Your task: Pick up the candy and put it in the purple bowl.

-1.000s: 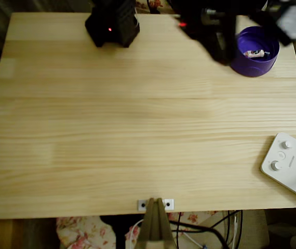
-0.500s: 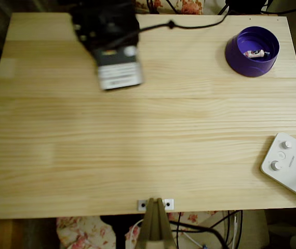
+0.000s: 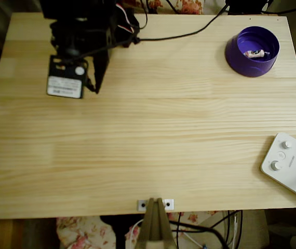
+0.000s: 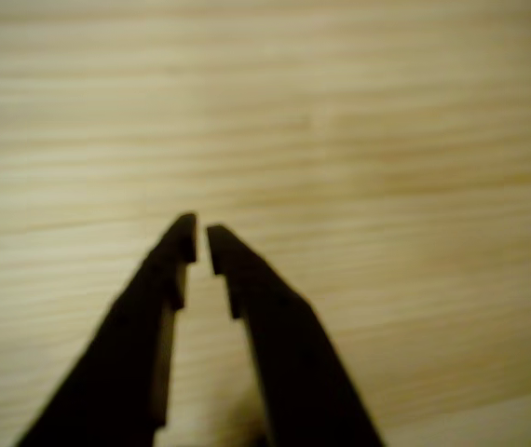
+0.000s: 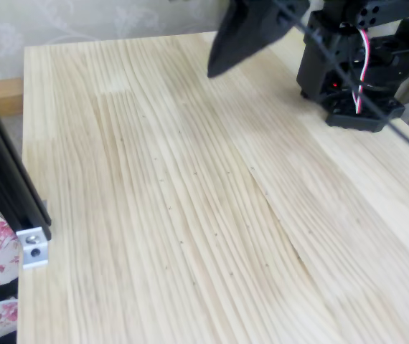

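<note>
The pale pine table (image 3: 148,129) spreads under me, its grain running left to right in the overhead view. My black arm (image 3: 85,31) reaches over the table's far left corner there, a white-labelled motor block showing at its wrist. At the near right edge in that view lies a white box with knobs (image 3: 291,166), partly off the table's side. The purple bowl (image 3: 253,51) stands at the far right corner, upright, well apart from me. My jaws (image 4: 200,244) hang above bare wood in the wrist view; the two dark tips stand narrow, almost together, with only a thin slit of table between them and nothing held. In the fixed view they show as a single dark wedge (image 5: 244,36) pointing down over the planks, just beside my base. The candy (image 3: 256,53) lies inside the purple bowl, a small pinkish-white wrapper on the bowl's floor toward its right side in the overhead view.
</note>
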Controlling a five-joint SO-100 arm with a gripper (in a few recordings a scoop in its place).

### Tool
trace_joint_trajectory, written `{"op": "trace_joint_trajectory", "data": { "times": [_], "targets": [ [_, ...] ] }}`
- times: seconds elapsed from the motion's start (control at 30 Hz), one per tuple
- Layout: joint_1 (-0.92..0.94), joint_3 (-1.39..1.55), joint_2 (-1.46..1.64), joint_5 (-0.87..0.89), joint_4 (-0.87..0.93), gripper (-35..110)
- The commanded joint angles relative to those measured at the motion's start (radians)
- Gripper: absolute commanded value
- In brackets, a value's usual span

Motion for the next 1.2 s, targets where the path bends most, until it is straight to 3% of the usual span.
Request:
{"op": "trace_joint_trajectory", "data": {
  "times": [0.0,0.27,1.17],
  "targets": [
    [0.057,0.018,0.075,0.040,0.043,-1],
    [0.106,0.164,0.215,0.029,0.072,-1],
    [0.110,0.166,0.216,0.037,0.075,-1]
  ]
}}
